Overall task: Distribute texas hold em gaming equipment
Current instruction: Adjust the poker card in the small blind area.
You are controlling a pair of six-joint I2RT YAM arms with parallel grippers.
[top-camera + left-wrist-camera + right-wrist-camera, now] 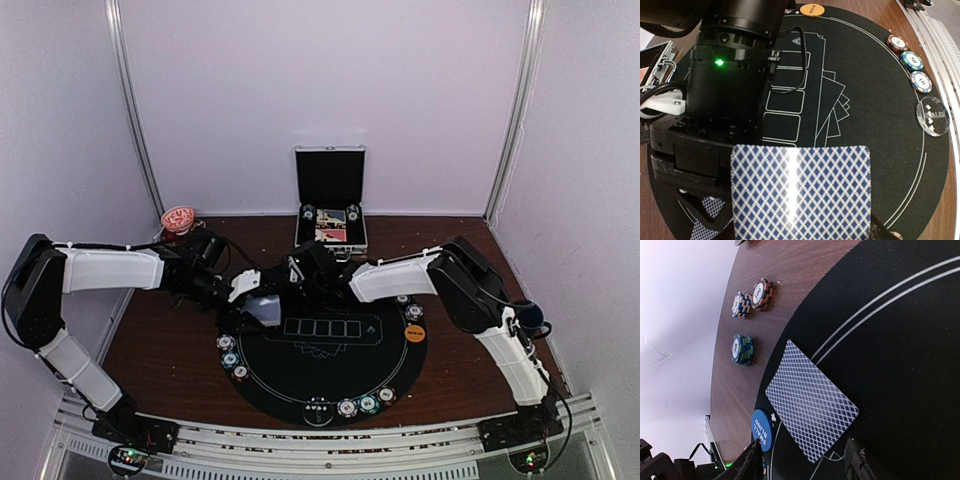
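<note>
My left gripper (263, 306) is shut on a stack of playing cards (800, 192) with blue diamond backs, held over the left part of the round black poker mat (330, 372); the cards hide its fingers. Just beyond it my right gripper (802, 462) hovers open above a single card (811, 400) that lies face down on the mat, touching neither fingertip. A blue small-blind disc (762, 430) sits beside that card at the mat's edge. Striped poker chips (911, 61) and a clear dealer button (932, 116) lie along the rim, and an orange disc (415, 334) lies at the right.
Three chip stacks (742, 349) stand on the brown table behind the mat. The open silver case (330, 200) stands at the back centre with cards and chips inside. A dark mug (530, 316) is by the right arm, a red-and-white object (178, 218) at the back left.
</note>
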